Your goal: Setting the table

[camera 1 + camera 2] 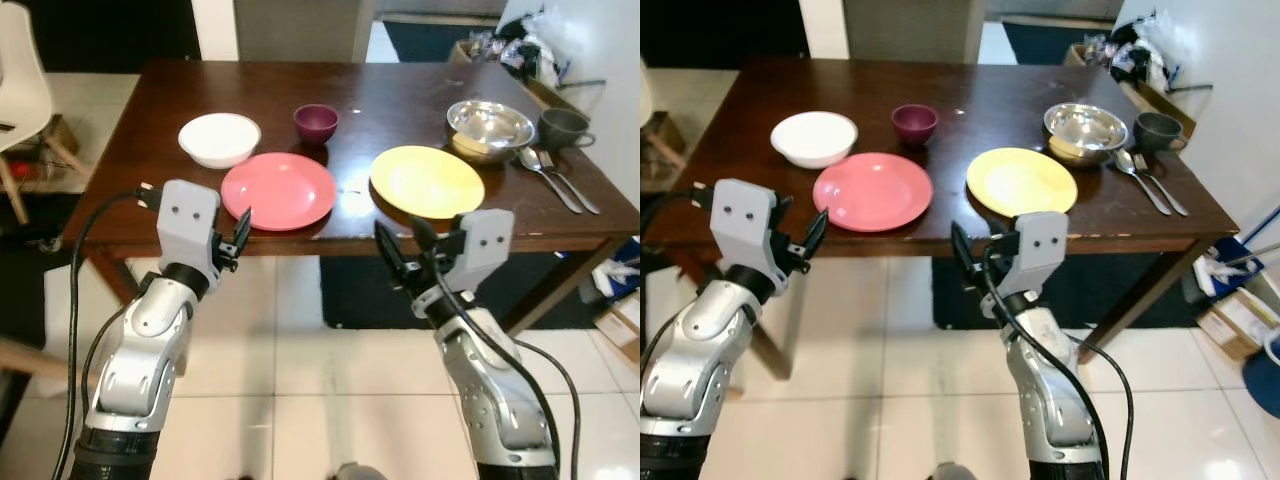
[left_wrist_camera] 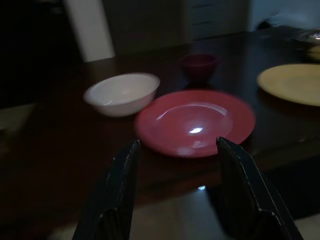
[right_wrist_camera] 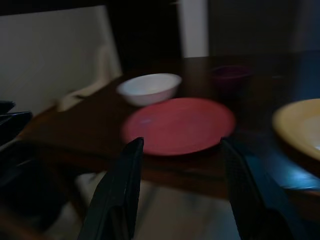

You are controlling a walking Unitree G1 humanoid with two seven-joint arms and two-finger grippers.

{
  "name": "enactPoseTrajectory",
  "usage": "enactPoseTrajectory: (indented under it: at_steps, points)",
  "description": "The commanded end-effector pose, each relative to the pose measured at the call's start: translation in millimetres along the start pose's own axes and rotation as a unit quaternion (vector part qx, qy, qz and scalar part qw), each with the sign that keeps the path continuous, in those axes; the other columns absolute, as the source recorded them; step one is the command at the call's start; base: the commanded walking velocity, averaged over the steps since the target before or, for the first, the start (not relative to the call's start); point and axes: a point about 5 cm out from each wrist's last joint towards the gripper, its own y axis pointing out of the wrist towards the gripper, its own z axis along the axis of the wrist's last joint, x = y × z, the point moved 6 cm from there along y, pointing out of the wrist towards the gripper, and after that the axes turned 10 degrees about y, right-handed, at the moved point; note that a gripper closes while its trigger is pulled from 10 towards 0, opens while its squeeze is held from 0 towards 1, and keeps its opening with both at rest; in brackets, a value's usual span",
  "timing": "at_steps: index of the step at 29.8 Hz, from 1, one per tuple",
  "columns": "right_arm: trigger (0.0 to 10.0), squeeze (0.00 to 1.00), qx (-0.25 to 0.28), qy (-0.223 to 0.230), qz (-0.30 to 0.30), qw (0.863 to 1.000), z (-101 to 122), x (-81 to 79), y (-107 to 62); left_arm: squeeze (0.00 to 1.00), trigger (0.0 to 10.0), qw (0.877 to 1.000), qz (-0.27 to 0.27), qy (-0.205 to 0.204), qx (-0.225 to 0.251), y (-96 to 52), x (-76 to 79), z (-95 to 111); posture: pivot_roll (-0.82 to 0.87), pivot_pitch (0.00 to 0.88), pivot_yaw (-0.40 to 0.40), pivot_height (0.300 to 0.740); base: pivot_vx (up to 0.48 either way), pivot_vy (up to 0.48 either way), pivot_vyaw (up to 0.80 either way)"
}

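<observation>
Both grippers, left [image 1: 238, 238] and right [image 1: 400, 252], hover spread wide and empty before the dark wooden table's [image 1: 130, 215] near edge. Beyond lie a pink plate [image 1: 278, 190], yellow plate [image 1: 427, 180], then white bowl [image 1: 220, 138].

My two arms are silver, jointed shells with grey boxy wrist housings, each showing two dark screw holes. Black cables loop along both. My left gripper [image 1: 240, 232] and right gripper [image 1: 398, 245] have long black fingers.
</observation>
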Motion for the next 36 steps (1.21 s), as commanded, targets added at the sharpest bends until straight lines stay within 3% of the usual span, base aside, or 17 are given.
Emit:
enactPoseTrajectory:
  at_steps: [1, 5, 33, 36]
  points:
    - [10.0, 0.0, -0.003, 0.001, -0.006, 1.0, -2, 4.3, -1.5, 0.0, 10.0, 1.0, -0.004, 0.0, -0.012, -1.2, 3.3, -7, -0.15, 0.0, 0.046, 0.74, -0.326, 0.0, 0.0]
    - [10.0, 0.0, -0.002, 0.001, -0.006, 1.0, -1, 4.4, -1.0, 0.0, 10.0, 1.0, -0.004, 0.0, -0.012, -0.7, 3.3, -6, -0.15, 0.0, 0.046, 0.74, -0.302, 0.0, 0.0]
    - [10.0, 0.0, 0.0, 0.004, -0.016, 1.0, 1, 7.7, -1.1, 0.0, 10.0, 1.0, -0.009, 0.0, -0.018, -0.1, 6.4, -8, -0.15, 0.0, 0.047, 0.74, 0.0, 0.0, 0.0]
    - [10.0, 0.0, 0.008, -0.007, -0.041, 0.999, 5, 17.1, -0.1, 0.0, 10.0, 1.0, -0.004, 0.001, -0.023, -0.4, 4.5, -10, -0.15, 0.0, 0.046, 0.74, 0.0, 0.0, 0.77]
